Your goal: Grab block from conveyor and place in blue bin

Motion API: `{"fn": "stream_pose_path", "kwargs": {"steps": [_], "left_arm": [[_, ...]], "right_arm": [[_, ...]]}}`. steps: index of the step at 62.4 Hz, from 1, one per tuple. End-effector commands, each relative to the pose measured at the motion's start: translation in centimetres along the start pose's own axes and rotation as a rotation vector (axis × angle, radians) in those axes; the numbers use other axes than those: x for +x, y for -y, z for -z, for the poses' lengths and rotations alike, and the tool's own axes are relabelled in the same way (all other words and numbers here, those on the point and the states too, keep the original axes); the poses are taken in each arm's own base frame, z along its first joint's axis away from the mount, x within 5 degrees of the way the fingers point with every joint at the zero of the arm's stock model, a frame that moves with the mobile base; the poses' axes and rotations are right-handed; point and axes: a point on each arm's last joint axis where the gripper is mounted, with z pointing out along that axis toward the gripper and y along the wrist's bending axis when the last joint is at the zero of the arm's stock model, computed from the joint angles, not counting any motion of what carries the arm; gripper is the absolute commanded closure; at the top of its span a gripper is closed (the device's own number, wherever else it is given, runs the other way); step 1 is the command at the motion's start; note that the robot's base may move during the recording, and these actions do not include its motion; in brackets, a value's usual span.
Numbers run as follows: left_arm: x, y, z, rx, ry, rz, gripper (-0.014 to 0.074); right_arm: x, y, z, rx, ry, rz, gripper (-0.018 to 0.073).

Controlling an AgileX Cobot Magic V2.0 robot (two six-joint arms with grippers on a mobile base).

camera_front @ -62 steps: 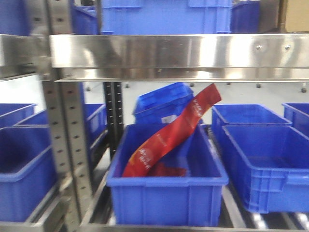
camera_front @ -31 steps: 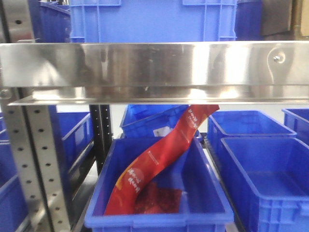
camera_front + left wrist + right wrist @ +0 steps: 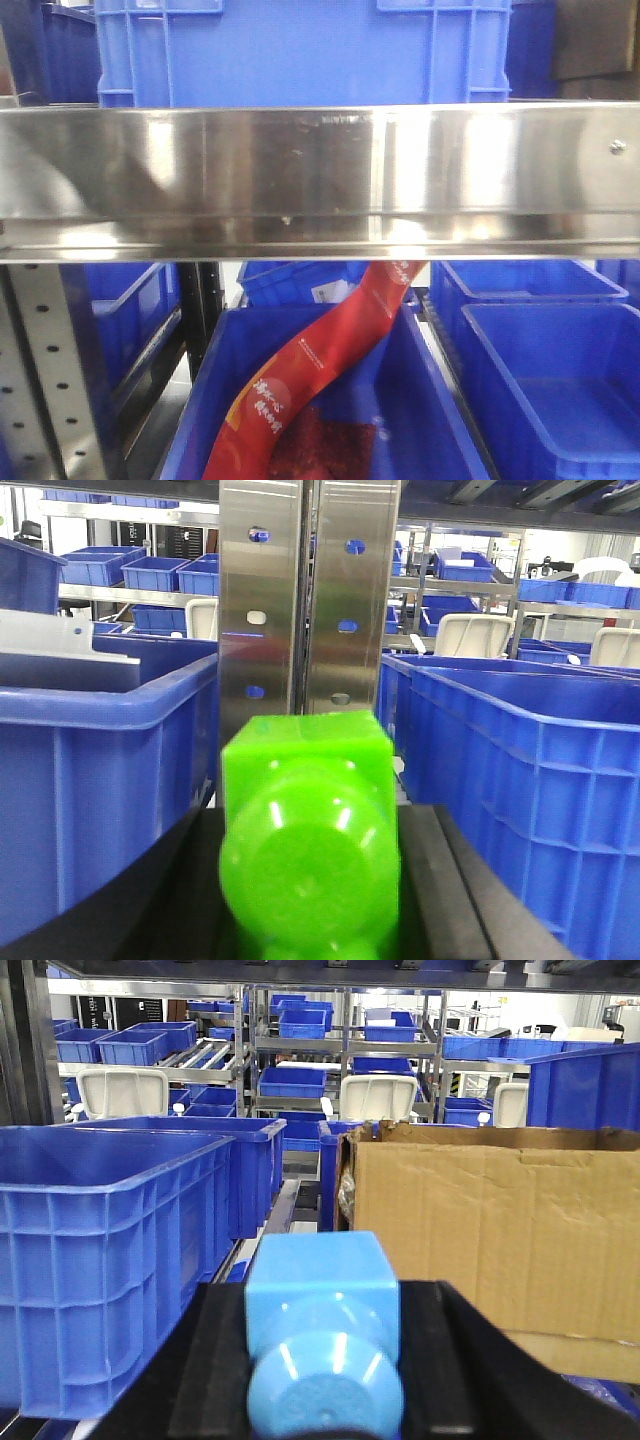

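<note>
My left gripper [image 3: 310, 885] has a bright green part between its black fingers [image 3: 462, 880] and holds nothing. My right gripper [image 3: 322, 1365] has a light blue part [image 3: 320, 1295] between its black fingers [image 3: 215, 1360] and holds nothing. In the front view a blue bin [image 3: 425, 400] stands under a steel shelf rail [image 3: 320, 180] and holds a long red packet [image 3: 320, 355]. Neither gripper shows in the front view. The conveyor is out of view.
Blue bins flank the left gripper on the left [image 3: 100, 780] and right [image 3: 520, 780], with a perforated steel upright [image 3: 305, 600] straight ahead. Ahead of the right gripper are a blue bin [image 3: 110, 1260] and a cardboard box [image 3: 490, 1240]. More blue bins [image 3: 550, 370] stand on the shelves.
In the front view the steel rail has dropped lower and grown larger. The bin with the red packet has come closer and slid down the picture. The upright has shifted left.
</note>
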Motion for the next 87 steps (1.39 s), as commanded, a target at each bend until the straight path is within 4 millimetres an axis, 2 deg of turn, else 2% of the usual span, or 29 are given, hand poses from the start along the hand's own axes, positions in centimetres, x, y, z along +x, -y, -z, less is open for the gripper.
{"fn": "stream_pose_path", "kwargs": {"steps": [1,58,76,82,87], "left_arm": [[-0.3,0.0,0.1,0.005,0.026,-0.002,0.0708],[-0.6,0.0,0.1,0.005,0.056,-0.002,0.0708],[-0.8,0.5,0.1,0.057,0.080,0.003,0.0708],[-1.5,0.8,0.3,0.094,0.083,-0.070,0.0708],[-3.0,1.0,0.5,0.120,0.090,-0.138,0.0708]], "right_arm": [[-0.2,0.0,0.1,0.006,0.028,0.004,0.0721],[-0.3,0.1,0.1,0.007,0.035,0.004,0.0721],[-0.4,0.0,0.1,0.004,0.050,-0.018,0.0721],[-1.1,0.0,0.2,0.000,0.092,-0.038,0.0721],[-1.8,0.0,0.2,-0.004,0.084,-0.037,0.0721]]}}
